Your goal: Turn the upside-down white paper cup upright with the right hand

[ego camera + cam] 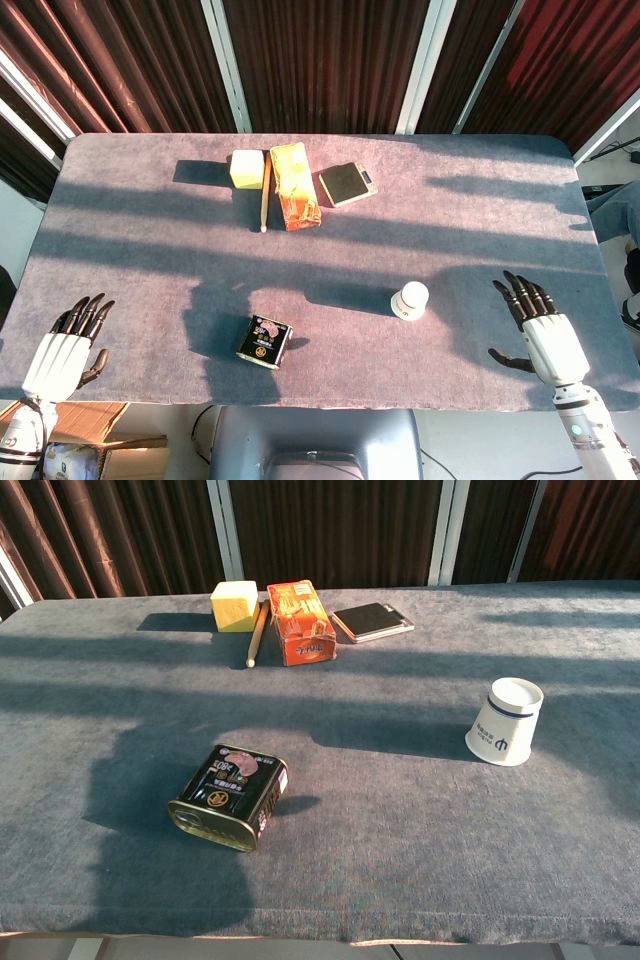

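Left hand (pixel 70 345): fingers spread, empty, at the table's (pixel 150 260) near left edge. Tin (pixel 230 795): front centre. Yellow block (pixel 235 605), wooden stick (pixel 256 635), orange box (pixel 300 622), black pad (pixel 372 620): far row. Paper cup (pixel 505 721): upside down, right of centre. Right hand (pixel 540 325): fingers spread, empty, apart from cup. Grey cloth surface; dark curtains (pixel 320 60) behind.

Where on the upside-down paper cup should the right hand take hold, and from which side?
Probably the side wall of the white paper cup, around its middle, coming from the robot's right, where the open right hand already waits. The cup stands mouth down with its narrower base up and tapers upward, so a grasp from above could slip off; a side wrap, thumb pointing down, should let the wrist roll it upright.
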Motion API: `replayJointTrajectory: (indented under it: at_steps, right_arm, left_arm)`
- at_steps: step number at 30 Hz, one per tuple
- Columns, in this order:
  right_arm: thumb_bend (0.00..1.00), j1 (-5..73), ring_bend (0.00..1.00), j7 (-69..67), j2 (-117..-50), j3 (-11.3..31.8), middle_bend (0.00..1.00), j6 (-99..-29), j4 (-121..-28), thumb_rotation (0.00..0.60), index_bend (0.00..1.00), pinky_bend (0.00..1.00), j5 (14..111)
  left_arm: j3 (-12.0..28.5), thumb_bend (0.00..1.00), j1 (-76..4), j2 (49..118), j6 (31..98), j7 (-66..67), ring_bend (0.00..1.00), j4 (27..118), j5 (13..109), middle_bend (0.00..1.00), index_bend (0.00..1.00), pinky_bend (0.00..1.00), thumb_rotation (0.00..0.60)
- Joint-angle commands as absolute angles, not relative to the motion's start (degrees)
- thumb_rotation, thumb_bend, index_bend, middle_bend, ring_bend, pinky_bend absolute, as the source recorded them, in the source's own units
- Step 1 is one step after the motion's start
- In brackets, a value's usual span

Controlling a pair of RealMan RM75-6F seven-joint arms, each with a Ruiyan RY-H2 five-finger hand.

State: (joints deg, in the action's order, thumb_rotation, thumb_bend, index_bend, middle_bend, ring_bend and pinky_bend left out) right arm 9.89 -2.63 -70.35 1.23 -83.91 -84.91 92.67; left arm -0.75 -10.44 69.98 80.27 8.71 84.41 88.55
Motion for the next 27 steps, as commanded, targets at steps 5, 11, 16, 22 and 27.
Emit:
replayJointTrajectory:
  at_steps: [5, 11, 16, 22, 27]
  right_arm:
    - [0.17, 10.13, 0.05, -2.12, -70.74, 1.67, 0.1, -83.57, -84.51, 0.6, 0.1, 0.22, 92.15]
    - [0.17, 11.92, 0.05, -4.52, -72.88, 2.69, 0.11, -81.8, -81.37, 0.6, 0.1, 0.22, 91.77]
    - [0.17, 15.66, 0.05, -8.3, -75.83, 3.76, 0.1, -76.84, -77.28, 0.6, 0.1, 0.22, 91.03]
    - [0.17, 20.98, 0.06, -7.05, -78.9, 5.94, 0.1, -70.64, -75.69, 0.6, 0.14, 0.23, 89.47]
    - [0.17, 24.48, 0.09, -3.26, -81.24, 7.43, 0.14, -65.92, -75.62, 0.6, 0.18, 0.25, 86.97]
  left_arm:
    - [-0.71, 0.43, -10.49, 69.78, 79.59, 8.81, 0.0, 84.88, 88.02, 0.0, 0.02, 0.19, 0.6]
    - [-0.54, 0.42, -10.41, 69.57, 79.26, 8.9, 0.0, 85.42, 87.38, 0.0, 0.03, 0.19, 0.6]
    - [-0.57, 0.42, -10.32, 69.28, 78.94, 9.08, 0.0, 86.05, 86.99, 0.0, 0.04, 0.19, 0.6]
    - [-0.34, 0.42, -10.07, 69.08, 79.15, 8.79, 0.0, 86.46, 86.53, 0.0, 0.05, 0.19, 0.6]
    - [-0.27, 0.42, -9.9, 68.83, 79.02, 8.84, 0.0, 86.92, 86.06, 0.0, 0.06, 0.19, 0.6]
